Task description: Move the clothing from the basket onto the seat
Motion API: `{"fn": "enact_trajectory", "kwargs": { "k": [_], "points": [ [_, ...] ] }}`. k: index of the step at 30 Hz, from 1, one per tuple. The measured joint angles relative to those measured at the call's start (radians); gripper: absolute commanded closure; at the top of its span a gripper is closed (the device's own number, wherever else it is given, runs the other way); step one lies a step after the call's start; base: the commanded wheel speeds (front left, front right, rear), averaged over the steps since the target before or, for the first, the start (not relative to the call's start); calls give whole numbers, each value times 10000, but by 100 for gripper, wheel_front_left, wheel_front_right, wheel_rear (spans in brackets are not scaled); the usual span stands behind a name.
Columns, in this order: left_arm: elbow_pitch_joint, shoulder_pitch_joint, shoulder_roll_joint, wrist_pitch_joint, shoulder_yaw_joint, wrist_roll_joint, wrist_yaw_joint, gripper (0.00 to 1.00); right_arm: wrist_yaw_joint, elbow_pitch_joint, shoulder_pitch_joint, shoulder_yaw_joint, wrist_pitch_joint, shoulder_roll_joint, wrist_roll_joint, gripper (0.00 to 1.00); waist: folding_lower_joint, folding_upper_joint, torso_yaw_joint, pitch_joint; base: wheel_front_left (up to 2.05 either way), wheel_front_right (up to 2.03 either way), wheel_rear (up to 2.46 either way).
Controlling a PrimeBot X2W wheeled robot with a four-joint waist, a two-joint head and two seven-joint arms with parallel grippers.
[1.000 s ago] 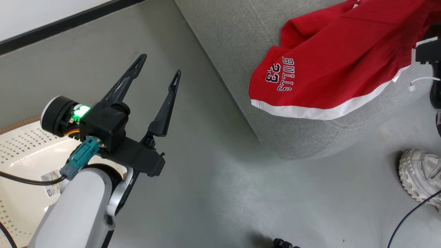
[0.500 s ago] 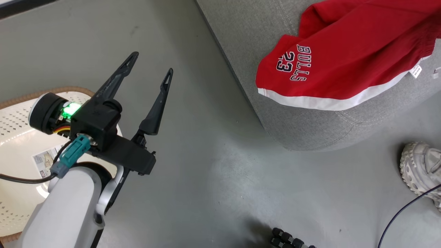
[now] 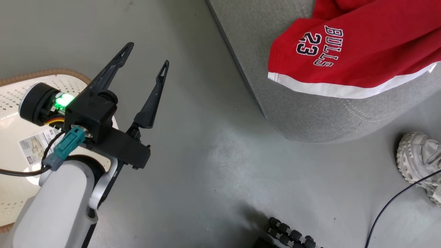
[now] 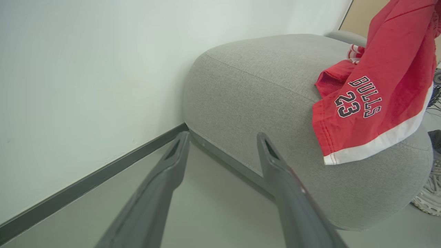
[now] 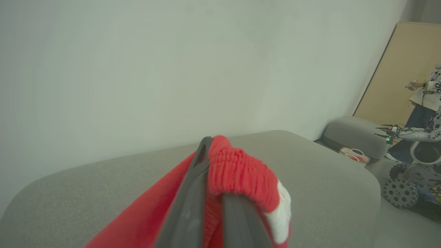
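- Spread wide and empty at the left gripper [image 3: 147,54], with both long fingers out over bare floor [image 3: 213,155] and touching nothing.
- Clamped tight with the right gripper [image 5: 213,162] on the gathered elastic waistband of the clothing [image 3: 351,51]; red cloth bunched over the fingertips, one tip hidden beneath it.
- Strung out lengthwise from that grip: waistband end up at the right gripper, white hem end down on the rounded front edge of the seat [image 3: 310,117].
- Hem end turned toward the left gripper, lying ahead of it and off past its right finger, well apart from both fingers.
- "BULLS 23" printed just above the hem, reading sideways in the head view.
- Behind the printed piece, farther from the left gripper, a striped bit of the same clothing, red with thin white lines.
- Back under the left gripper's wrist, opposite to where the fingers point, the basket [image 3: 10,100]: cream, perforated, brown-rimmed, with a paper label [image 3: 32,148] on its bottom.
- Far off to the left gripper's right, on the floor beside the seat, a pale shoe [image 3: 415,158] and a dark cable [image 3: 389,206].
- Beyond the right gripper, past the seat's far end, a person [image 5: 425,100] standing by another wheeled robot [image 5: 413,172].
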State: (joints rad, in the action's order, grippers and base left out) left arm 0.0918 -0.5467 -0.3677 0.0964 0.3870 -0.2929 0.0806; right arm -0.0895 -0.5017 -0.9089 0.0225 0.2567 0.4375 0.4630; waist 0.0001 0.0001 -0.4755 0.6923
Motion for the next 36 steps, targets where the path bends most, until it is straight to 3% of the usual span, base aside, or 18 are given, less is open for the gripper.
{"fn": "enact_trajectory", "kwargs": {
  "k": [15,22,36],
  "points": [
    [186,-12,-376,257,-75,42,82,0,-236,-1191,-291,769,2,-130,311,100,0,0,77,737,0,0,0],
    [253,-13,-500,341,-92,44,86,0,-259,-1417,-296,767,2,-635,311,100,-1,-1,53,994,0,0,0],
    [253,-13,-564,353,-130,44,88,0,-222,-2623,-548,581,0,-938,397,100,-1,-1,101,1176,0,0,0]
  ]
}}
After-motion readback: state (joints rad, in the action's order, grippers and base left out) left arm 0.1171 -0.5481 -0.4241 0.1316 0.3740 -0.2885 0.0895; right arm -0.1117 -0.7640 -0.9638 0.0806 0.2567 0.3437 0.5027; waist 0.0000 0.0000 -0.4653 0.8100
